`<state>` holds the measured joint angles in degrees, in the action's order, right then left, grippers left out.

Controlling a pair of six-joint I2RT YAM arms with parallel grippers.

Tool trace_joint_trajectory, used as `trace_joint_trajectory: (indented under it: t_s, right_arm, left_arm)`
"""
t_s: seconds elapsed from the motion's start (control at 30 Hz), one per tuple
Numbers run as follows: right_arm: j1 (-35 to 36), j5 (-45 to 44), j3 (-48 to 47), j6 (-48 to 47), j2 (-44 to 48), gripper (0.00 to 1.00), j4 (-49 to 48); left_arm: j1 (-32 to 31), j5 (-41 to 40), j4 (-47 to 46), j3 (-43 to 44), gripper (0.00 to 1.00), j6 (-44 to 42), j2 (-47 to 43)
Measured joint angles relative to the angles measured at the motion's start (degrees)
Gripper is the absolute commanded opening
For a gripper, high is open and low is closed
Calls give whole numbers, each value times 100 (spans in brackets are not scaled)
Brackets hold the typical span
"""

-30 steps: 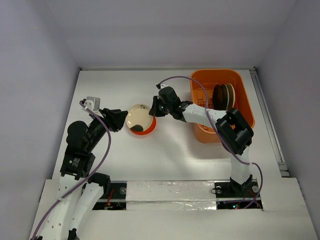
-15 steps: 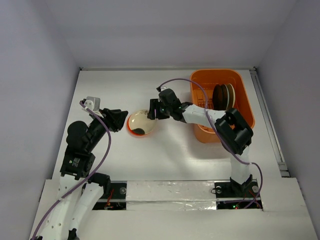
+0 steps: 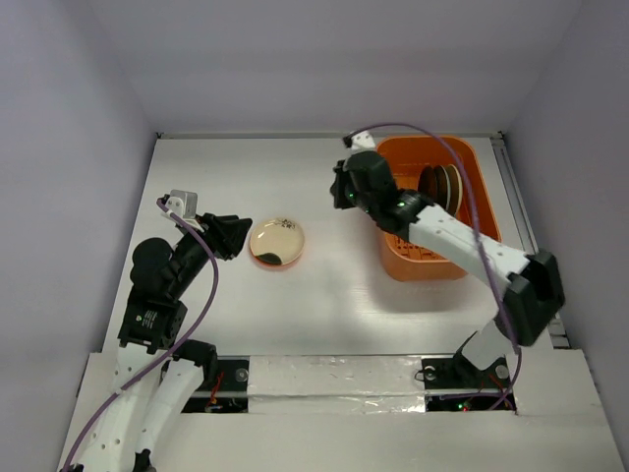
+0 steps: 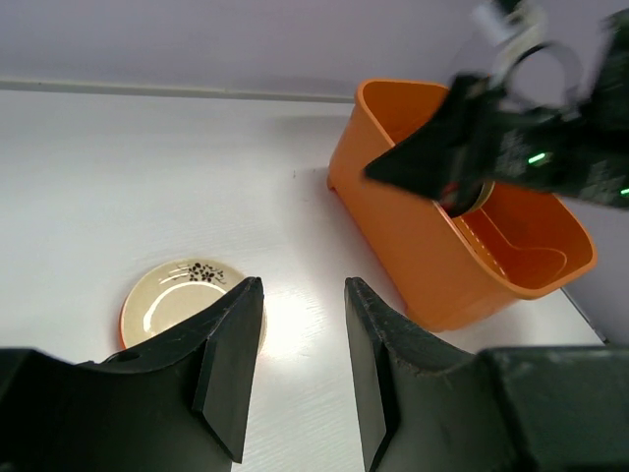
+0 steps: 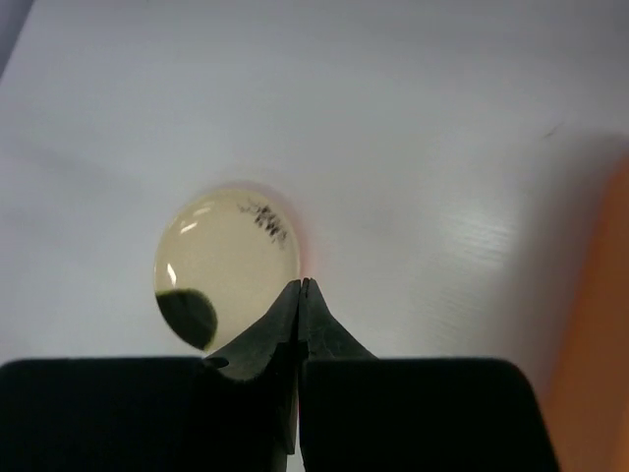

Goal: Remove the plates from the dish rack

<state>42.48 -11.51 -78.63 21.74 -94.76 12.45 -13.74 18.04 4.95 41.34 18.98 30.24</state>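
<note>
White desk: carries the rack at my right and the unloaded plates left of centre, well apart.
Rack: orange plastic. I judge the step in hand is reaching in for the next plate, so I should cross its near-left wall from above, not from the side.
Right end effector: fingers pressed together, holding nothing, just beside the rack's left wall. It should spread before it goes down.
Left end effector: fingers spread, empty, near the cream plate. It is best kept out of the way.
Racked plates: dark and tan, on edge, packed together in the far half of the rack. I would pinch only the outermost upper rim and lift straight up, so the neighbours do not tip.
Cream plate: lies flat on the desk with an orange-red rim showing beneath it.
Writing: none readable. The cream plate has a small dark print at its far edge and a dark patch at its near edge.
</note>
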Motion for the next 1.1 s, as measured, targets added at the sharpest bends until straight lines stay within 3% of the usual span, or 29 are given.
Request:
trace_joint_trajectory:
  t_s: [0.1,0.33,0.37,0.4,0.5,0.73,1.1]
  right_arm:
    - [-232,-660,-4,-330,800,0,175]
    - [-1969,-1858,254,-693,1735,0,455]
    - [-2118,-1971,328,-715,1751,4,527]
    - [-2243,-2070,400,-734,1735,17,612]
    - [-2382,-2238,470,-802,1510,26,831]
    - [-2527,-2267,455,-872,726,28,1067]
    - [-2695,-2214,264,-896,297,28,1196]
  left_arm:
    - [0,0,0,0,36,0,-7]
    - [-4,2,0,0,36,0,-28]
    - [-4,9,-2,0,36,0,-28]
    - [-4,20,-2,2,36,0,-26]
    - [-4,39,-2,0,36,0,-24]
    - [-4,50,-2,0,36,0,-24]
    - [-4,74,-2,0,36,2,-24]
